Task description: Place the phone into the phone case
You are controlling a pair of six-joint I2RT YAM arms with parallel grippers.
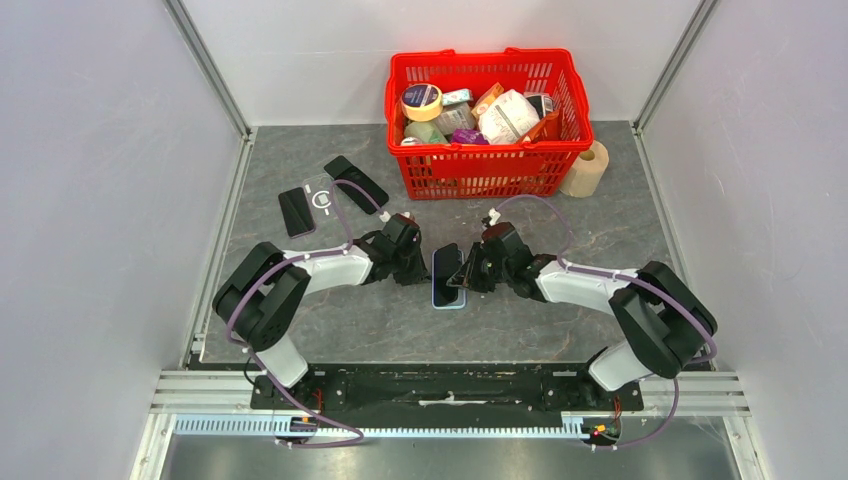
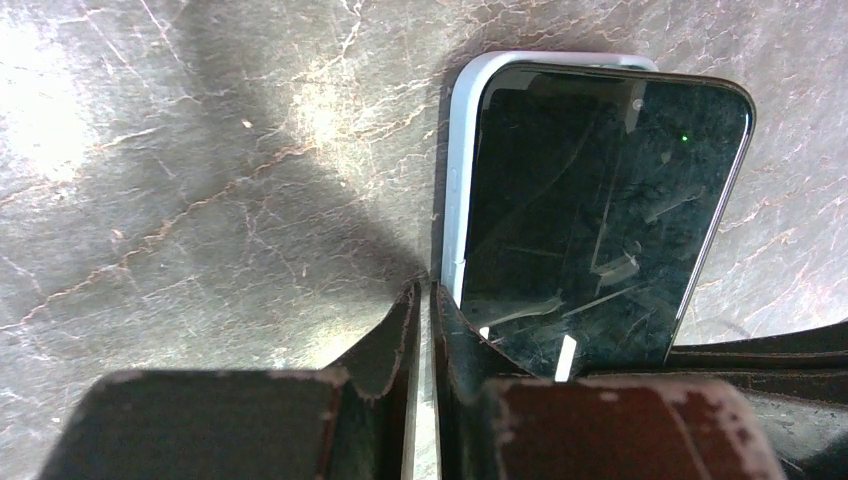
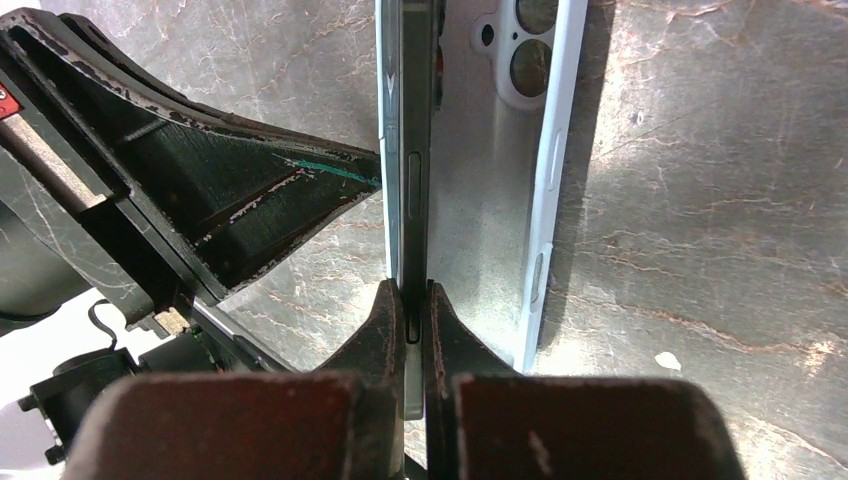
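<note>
The glossy black glass-fronted phone [image 2: 600,220] sits mid-table, steeply tilted. Its 9 o'clock long edge is down inside the pale blue smooth plastic phone case [image 2: 462,170]. Its 3 o'clock long edge is raised, and its dark metal side band shows edge-on in the right wrist view.

The case lies flat and open side up. It has rounded corners, a thin raised rim and round camera cut-outs in its floor. Part of that floor is uncovered on the 3 o'clock side.

The right gripper [image 3: 413,290] reaches in from 3 o'clock. Its worn dark fingers are closed tight on the phone, one on the face and one on the back. The left gripper [image 2: 422,290] stands at 9 o'clock, its fingers drawn almost together with only a thin slit between them. Their tips are at the case's long rim, but whether they pinch that rim cannot be told.

The grey marbled stone-look table [image 1: 400,330] shows bare from 5 to 7 o'clock, down to the arm bases. A red plastic mesh basket [image 1: 480,170] of packets stands at 12 to 1 o'clock. Plain pale walls close the sides at 9 and 3 o'clock
</note>
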